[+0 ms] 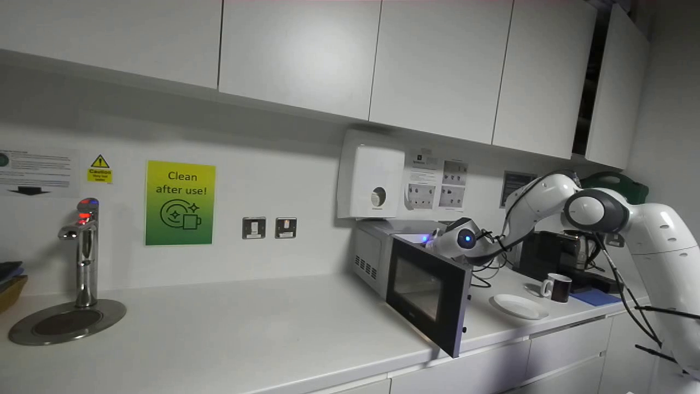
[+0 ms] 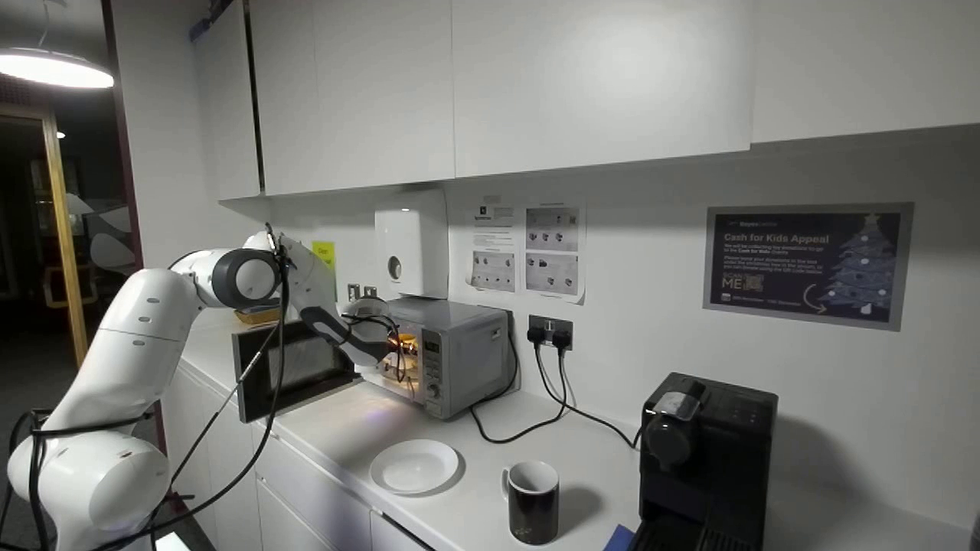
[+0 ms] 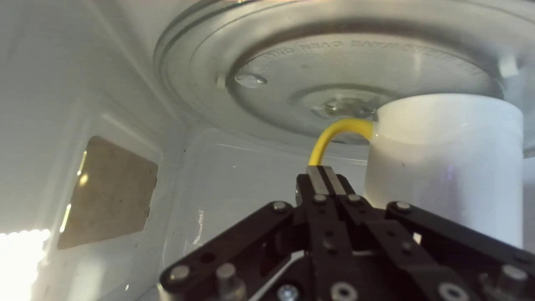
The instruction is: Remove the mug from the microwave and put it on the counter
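Wall cabinets (image 1: pixel 295 49) are cut off by the top edge in both exterior views; a dark gap is left at upper right, contents not made out. Counter (image 1: pixel 235 317) is cropped at lower left. Arm (image 2: pixel 149 306) is clipped at bottom left. Microwave (image 2: pixel 475 356) is seen at center, lit inside, its mouth partly blocked by the arm. In an exterior view its door (image 1: pixel 426 290), right of center, is swung out and the interior is hidden behind it. Coffee machine (image 2: pixel 716 436) is clipped at bottom right. Turntable (image 3: pixel 301 75) is cropped by the top edge of the wrist view. Basket (image 1: pixel 11 293) is cut off at the left edge; dark items are held in it, not identified. Plate (image 2: pixel 413 465) is set on the counter, lower center.

Gripper (image 3: pixel 320 179) is made out in the wrist view, lower center; its fingertips are together or nearly so; whether anything is pinched can't be told.

White mug (image 3: pixel 447 167) is contained in the microwave, right of frame, seen against the turntable, contact unclear; its far end is covered by the gripper, so any contents are hidden. Black mug (image 2: pixel 534 513) is stood lower right of the plate, inner bottom not seen. Yellow handle (image 3: pixel 351 123) of the white mug is partly hidden behind the fingertips.
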Controlling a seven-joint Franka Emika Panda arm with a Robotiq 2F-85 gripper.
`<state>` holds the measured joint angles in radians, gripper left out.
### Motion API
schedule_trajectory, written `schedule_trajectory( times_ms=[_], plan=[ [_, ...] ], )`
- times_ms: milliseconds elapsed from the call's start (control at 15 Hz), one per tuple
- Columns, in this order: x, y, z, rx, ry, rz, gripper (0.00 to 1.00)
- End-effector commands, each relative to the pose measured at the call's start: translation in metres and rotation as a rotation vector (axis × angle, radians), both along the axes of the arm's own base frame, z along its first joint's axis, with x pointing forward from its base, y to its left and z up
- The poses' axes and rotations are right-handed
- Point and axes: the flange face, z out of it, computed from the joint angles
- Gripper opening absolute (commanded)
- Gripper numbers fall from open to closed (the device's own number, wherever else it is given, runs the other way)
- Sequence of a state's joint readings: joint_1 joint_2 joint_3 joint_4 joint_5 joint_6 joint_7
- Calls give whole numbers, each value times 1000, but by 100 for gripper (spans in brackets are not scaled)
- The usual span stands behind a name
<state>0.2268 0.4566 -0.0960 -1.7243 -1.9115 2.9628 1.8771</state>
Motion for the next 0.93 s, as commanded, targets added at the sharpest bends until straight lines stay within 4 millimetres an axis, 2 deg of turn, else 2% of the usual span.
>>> schedule_trajectory(
  times_ms=[0,133,333,400,600,667,733,867],
  plan=[
    [3,-2,8,-9,-26,15,32],
    [4,-3,7,-9,-24,14,47],
    [6,-3,6,-14,-25,15,53],
    [6,-4,6,-15,-27,14,53],
    [9,-4,6,-17,-29,15,46],
    [10,-4,6,-19,-30,15,40],
    [11,-4,6,-20,-32,15,42],
    [14,-5,7,-23,-37,14,39]
  ],
)
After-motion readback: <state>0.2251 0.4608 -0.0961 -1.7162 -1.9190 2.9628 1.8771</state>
